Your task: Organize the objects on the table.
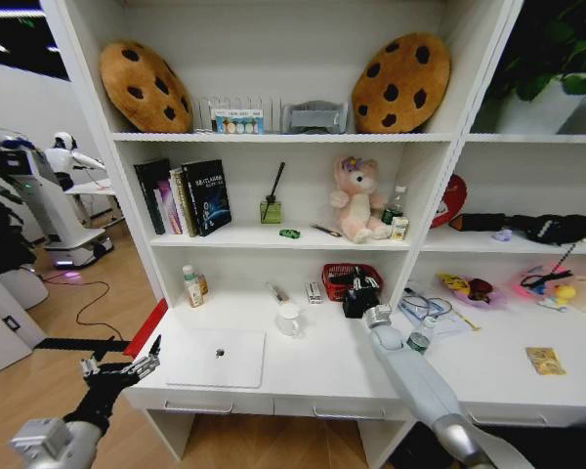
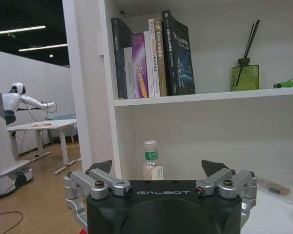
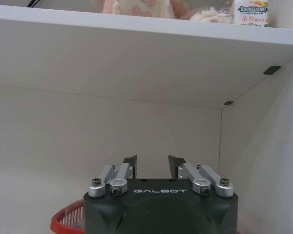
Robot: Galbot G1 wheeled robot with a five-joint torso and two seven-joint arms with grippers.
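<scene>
Right gripper (image 1: 359,296), released, above the red mesh basket (image 1: 338,281) at the desk's (image 1: 313,376) rear; left gripper (image 1: 120,369), released, off its front-left corner beside the silver laptop (image 1: 216,358).

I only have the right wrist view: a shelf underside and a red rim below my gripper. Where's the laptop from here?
Observer: The laptop lies closed near the table's front left, well away from the right gripper.
Operator: And the left arm?
Observer: The left gripper hangs open and empty off the table's front left corner.
Operator: Anything between?
Observer: A white mug stands between laptop and red basket.
</scene>
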